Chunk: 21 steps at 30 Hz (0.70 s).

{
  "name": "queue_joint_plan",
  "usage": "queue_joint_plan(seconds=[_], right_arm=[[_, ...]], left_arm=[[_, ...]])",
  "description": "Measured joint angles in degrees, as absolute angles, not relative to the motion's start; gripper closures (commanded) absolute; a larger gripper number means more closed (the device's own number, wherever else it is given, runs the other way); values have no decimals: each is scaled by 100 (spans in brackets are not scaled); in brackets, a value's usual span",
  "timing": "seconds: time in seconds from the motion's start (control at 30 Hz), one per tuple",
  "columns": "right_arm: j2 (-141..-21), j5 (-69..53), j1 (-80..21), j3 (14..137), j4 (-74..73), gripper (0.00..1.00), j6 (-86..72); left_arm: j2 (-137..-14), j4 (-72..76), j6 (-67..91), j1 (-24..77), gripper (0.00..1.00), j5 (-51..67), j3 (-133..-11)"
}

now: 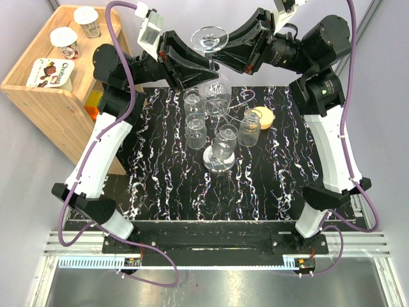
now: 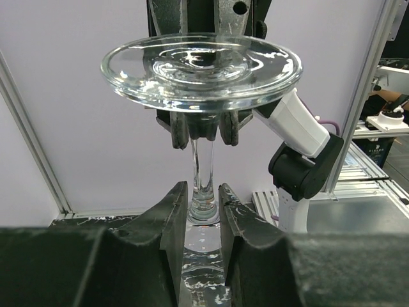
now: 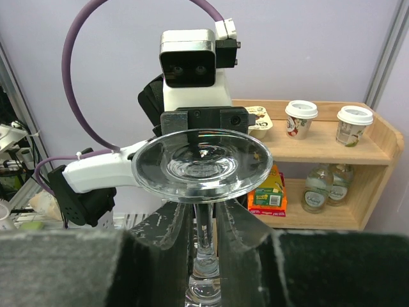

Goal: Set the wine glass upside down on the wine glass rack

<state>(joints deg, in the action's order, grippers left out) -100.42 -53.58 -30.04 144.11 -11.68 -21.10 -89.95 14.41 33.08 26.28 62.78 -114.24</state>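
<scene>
The wine glass (image 1: 211,38) is held upside down, foot disc up, high above the back of the table. Its bowl (image 1: 216,93) hangs over the wine glass rack, whose mirror disc base (image 1: 218,160) stands mid-table. My left gripper (image 1: 206,71) is shut low on the stem beside the bowl, seen in the left wrist view (image 2: 203,208). My right gripper (image 1: 220,54) is shut on the stem just under the foot, seen in the right wrist view (image 3: 204,220). The foot disc shows in both wrist views (image 2: 201,67) (image 3: 201,166).
Other clear glasses (image 1: 197,131) sit around the rack's post. A glass jar (image 1: 250,131) and a cork disc (image 1: 263,117) stand right of it. A wooden shelf (image 1: 38,89) with cups (image 1: 65,41) stands at the back left.
</scene>
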Motion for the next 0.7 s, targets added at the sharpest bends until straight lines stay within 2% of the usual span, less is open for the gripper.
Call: queue_joint_plan(seconds=[0.13, 0.2, 0.27, 0.5, 0.67, 0.7], right_arm=[[-10042, -5301, -3004, 14411, -1288, 67, -2021], [-10042, -5284, -3004, 14411, -1323, 63, -1986], [-10036, -5231, -3004, 14411, -1321, 54, -1957], [-10033, -5159, -3004, 14411, -1356, 48, -1885], [-10029, -5144, -3004, 14411, -1428, 38, -1802], [-10016, -5144, -3004, 14411, -1468, 34, -1761]], left_arm=[[-8995, 1374, 3308, 2563, 100, 6326, -11424], [-8997, 1339, 3308, 2543, 100, 6346, -11424], [-9006, 1295, 3308, 2543, 100, 6388, -11424], [-9013, 1258, 3306, 2543, 100, 6429, -11430], [-9013, 1221, 3308, 2508, 100, 6473, -11441], [-9015, 1205, 3315, 2480, 100, 6479, -11441]])
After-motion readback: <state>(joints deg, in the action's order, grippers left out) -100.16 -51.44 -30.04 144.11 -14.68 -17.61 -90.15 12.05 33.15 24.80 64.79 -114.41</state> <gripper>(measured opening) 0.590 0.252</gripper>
